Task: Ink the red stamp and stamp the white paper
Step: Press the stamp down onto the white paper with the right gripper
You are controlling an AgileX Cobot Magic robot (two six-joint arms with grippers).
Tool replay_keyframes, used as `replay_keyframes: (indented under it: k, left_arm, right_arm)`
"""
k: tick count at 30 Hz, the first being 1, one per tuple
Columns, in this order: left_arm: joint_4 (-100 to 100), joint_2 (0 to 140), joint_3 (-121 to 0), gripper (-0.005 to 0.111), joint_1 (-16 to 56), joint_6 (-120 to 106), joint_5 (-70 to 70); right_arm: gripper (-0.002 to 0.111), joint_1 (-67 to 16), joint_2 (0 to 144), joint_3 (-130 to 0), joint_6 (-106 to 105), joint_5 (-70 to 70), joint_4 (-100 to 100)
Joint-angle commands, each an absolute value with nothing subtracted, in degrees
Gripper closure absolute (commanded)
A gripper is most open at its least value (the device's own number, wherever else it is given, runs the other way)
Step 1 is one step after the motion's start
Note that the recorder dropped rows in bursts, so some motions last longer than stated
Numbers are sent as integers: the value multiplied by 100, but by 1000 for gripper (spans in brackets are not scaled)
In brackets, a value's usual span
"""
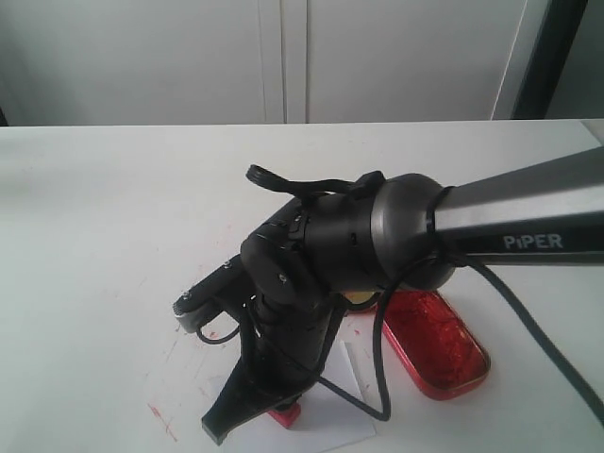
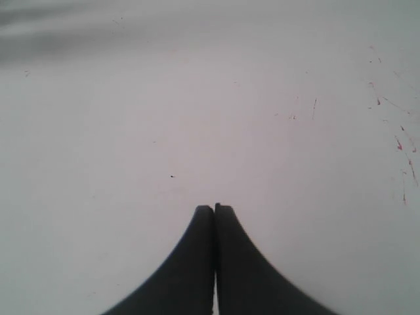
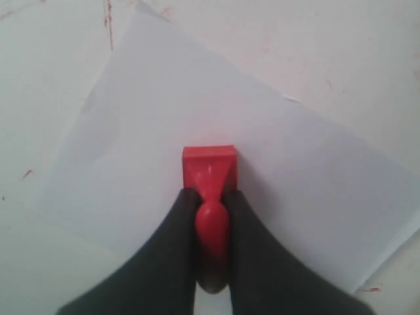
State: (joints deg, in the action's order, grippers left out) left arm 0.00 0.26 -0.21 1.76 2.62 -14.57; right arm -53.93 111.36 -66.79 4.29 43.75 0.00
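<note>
My right gripper [image 3: 210, 194] is shut on the knobbed handle of the red stamp [image 3: 209, 164], whose square base sits on the white paper [image 3: 151, 138]. In the exterior view the right arm covers most of the scene; the red stamp [image 1: 284, 413] peeks out under the gripper [image 1: 269, 401] over the white paper [image 1: 326, 411] near the front edge. My left gripper [image 2: 214, 209] is shut with nothing in it, above bare white tabletop; it does not show in the exterior view.
A red oval ink tin [image 1: 432, 342] lies open to the right of the paper. A gold tin lid [image 1: 360, 301] is mostly hidden behind the arm. Red scratch marks [image 1: 162, 422] dot the white tabletop [image 1: 113, 208]. A black cable [image 1: 381, 377] loops by the tin.
</note>
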Motion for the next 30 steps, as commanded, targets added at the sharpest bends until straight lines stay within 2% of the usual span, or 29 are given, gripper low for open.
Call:
replay_keyframes:
  k: [1,30]
  left_arm:
    - [-57,0,0,107,161,261,-1453]
    - [-57,0,0,107,161,261,-1453]
  right_arm:
    - [108,-5399,11776,-6383,365,4307,201]
    - [108,-5333,10321,-6678,485,4228,143]
